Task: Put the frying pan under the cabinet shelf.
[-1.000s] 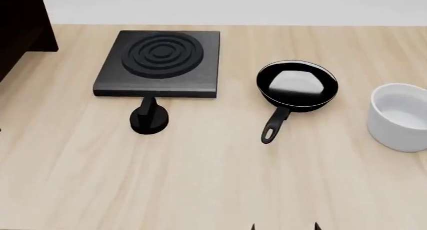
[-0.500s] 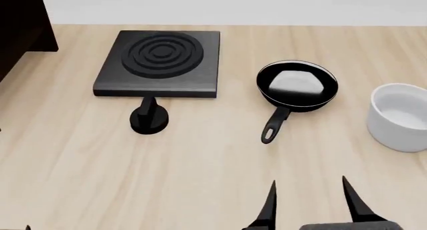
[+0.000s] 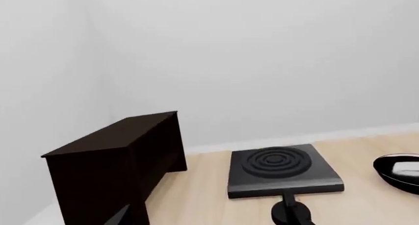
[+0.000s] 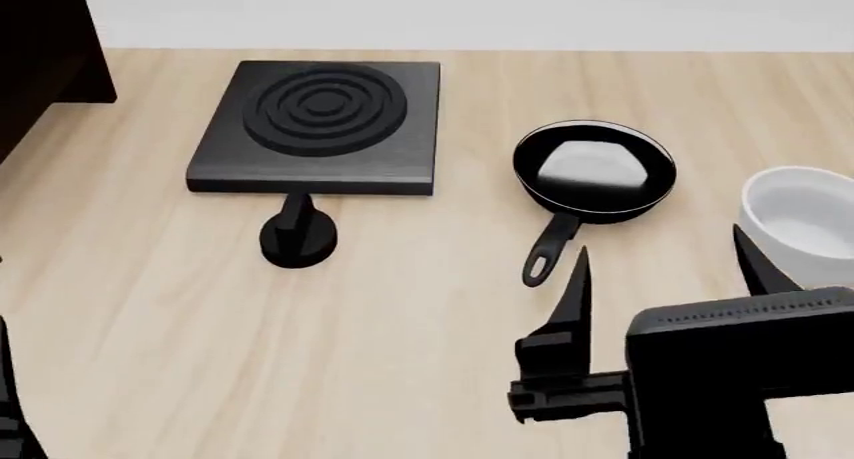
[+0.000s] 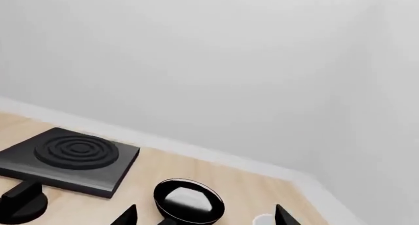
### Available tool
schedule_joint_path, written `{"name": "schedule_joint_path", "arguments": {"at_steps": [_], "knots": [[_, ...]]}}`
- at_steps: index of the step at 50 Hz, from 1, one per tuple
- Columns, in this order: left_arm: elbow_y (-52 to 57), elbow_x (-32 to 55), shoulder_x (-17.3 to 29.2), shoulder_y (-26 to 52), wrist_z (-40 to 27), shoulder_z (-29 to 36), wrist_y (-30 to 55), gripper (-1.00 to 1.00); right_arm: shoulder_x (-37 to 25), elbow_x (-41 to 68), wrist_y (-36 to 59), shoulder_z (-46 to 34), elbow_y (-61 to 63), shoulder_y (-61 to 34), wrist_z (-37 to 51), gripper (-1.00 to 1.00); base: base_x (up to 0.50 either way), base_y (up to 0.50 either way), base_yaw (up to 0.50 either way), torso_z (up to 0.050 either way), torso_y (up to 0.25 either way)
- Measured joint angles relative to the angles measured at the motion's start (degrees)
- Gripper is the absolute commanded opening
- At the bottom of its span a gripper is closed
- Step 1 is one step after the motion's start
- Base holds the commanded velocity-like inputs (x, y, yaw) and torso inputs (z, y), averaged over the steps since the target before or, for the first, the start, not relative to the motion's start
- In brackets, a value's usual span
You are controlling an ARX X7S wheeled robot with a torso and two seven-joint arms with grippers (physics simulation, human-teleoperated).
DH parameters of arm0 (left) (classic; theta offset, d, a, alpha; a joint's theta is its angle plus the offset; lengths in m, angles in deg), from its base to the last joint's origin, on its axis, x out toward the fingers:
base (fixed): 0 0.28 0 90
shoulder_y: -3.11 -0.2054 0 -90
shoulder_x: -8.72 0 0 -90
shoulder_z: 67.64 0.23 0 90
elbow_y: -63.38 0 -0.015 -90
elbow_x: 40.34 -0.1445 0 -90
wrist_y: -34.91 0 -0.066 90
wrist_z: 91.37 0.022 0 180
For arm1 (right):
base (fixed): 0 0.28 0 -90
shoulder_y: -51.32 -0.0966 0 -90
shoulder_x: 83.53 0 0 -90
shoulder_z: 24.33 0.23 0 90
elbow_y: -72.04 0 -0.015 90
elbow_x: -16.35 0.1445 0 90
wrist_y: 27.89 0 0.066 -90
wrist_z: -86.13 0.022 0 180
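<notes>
The frying pan [image 4: 594, 169] is small, round and glossy black, and sits on the wooden table with its short handle [image 4: 545, 251] pointing toward me. It also shows in the right wrist view [image 5: 188, 200] and at the edge of the left wrist view [image 3: 399, 168]. My right gripper [image 4: 661, 264] is open and empty, hovering just short of the handle; its fingertips [image 5: 124, 215] flank the pan in the right wrist view. The dark cabinet shelf [image 4: 40, 49] stands at the far left and shows partly in the left wrist view [image 3: 117, 161]. My left gripper [image 3: 203, 220] barely shows; one fingertip [image 3: 117, 217] lies wide of centre.
A square black burner plate [image 4: 320, 124] with a separate black knob [image 4: 298, 234] in front of it lies between the cabinet and the pan. A white round pot [image 4: 801, 229] stands right of the pan, close to my right finger. A white wall runs behind the table.
My right gripper has risen from the bottom edge and moved forward toward the pan's handle, staying open. A sliver of the left arm now shows at bottom left. The objects have not moved.
</notes>
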Motion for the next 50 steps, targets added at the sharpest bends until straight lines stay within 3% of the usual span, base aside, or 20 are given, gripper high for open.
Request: {"name": "schedule_joint_path", "arguments": {"at_steps": [12, 29, 41, 50], "knots": [[2.8, 11.2, 4.0, 16.7, -6.1, -0.5, 17.0, 1.00, -2.7, -0.7, 9.0, -2.7, -2.9, -14.9, -1.4, 1.00, 0.00, 0.00, 0.00, 0.000, 0.000], [2.1, 22.0, 4.4, 36.9, -11.6, -0.3, 35.1, 1.00, -4.3, -0.9, 15.9, -6.4, -12.1, -33.2, -3.6, 1.00, 0.00, 0.00, 0.00, 0.000, 0.000], [-4.7, 37.0, 7.0, 50.6, -22.7, 0.4, 40.4, 1.00, -5.0, -0.9, 17.3, -7.9, -16.1, -40.8, -4.8, 1.00, 0.00, 0.00, 0.00, 0.000, 0.000], [-10.6, 43.4, 8.5, 58.7, -28.0, 3.0, 41.0, 1.00, -5.3, -1.0, 17.9, -9.3, -18.3, -45.5, -5.6, 1.00, 0.00, 0.00, 0.00, 0.000, 0.000]]}}
